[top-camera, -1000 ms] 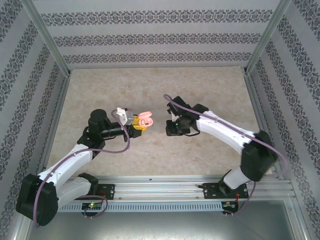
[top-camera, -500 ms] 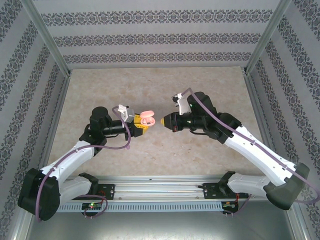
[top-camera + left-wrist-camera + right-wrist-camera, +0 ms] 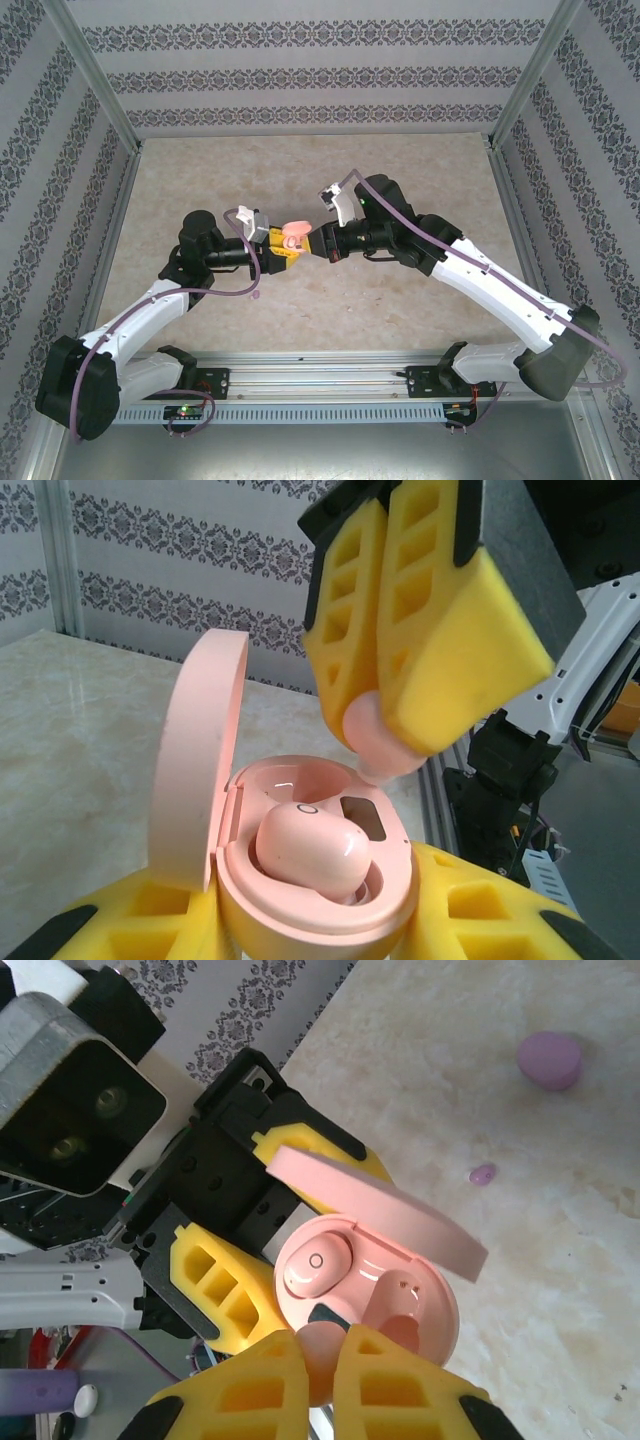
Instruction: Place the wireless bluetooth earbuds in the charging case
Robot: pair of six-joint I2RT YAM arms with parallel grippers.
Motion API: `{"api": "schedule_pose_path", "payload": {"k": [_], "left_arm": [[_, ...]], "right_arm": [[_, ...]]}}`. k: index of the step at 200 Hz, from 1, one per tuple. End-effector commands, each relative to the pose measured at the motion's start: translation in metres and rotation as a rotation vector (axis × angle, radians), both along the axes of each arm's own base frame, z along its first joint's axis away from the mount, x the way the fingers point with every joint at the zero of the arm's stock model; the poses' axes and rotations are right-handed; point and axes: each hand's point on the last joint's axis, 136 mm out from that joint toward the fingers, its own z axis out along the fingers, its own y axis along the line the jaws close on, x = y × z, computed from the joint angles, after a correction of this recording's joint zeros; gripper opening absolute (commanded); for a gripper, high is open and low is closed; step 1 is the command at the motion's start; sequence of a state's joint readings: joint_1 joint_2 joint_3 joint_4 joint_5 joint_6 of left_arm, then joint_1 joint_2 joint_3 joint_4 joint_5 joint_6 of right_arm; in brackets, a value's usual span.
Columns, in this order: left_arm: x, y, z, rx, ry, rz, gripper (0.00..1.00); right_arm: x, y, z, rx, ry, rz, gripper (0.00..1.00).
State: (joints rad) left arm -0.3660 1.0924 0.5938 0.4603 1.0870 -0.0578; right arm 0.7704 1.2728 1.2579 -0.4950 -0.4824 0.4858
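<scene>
Above mid-table: right gripper point(image 3: 388, 715), newly swung in, pinches pink earbud point(image 3: 383, 752) tight over open charging case point(image 3: 398, 875); left gripper point(image 3: 281, 250) clamps case. Seated bud point(image 3: 312, 847) present; insertion imminent.

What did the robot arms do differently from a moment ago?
The right gripper swung left across the table toward the other arm and now pinches a pink earbud right by the open charging case. The left gripper stayed in about the same spot, still gripping the case with its lid up. A second earbud sits inside.
</scene>
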Motion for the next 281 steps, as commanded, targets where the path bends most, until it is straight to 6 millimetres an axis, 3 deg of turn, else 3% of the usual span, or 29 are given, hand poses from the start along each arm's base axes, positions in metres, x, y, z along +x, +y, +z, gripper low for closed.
{"api": "schedule_pose_path", "payload": {"k": [1, 38, 117, 181, 281], "left_arm": [[-0.006, -0.005, 0.018, -0.031, -0.049, -0.048, 0.16], [-0.007, -0.006, 0.02, -0.036, -0.046, -0.058, 0.16], [-0.008, -0.006, 0.022, -0.041, -0.047, -0.064, 0.16], [-0.009, -0.007, 0.025, -0.049, -0.05, -0.071, 0.16], [-0.009, -0.007, 0.025, -0.049, -0.049, -0.071, 0.16]], "right_arm": [[0.001, 0.005, 0.018, 0.035, -0.061, 0.02, 0.07], [0.004, 0.005, 0.017, 0.028, -0.072, 0.013, 0.07], [0.009, 0.001, -0.006, -0.063, -0.046, 0.004, 0.08], [0.013, 0.001, -0.006, -0.07, -0.043, 0.002, 0.08], [0.013, -0.002, -0.005, -0.092, -0.035, -0.004, 0.37]]}}
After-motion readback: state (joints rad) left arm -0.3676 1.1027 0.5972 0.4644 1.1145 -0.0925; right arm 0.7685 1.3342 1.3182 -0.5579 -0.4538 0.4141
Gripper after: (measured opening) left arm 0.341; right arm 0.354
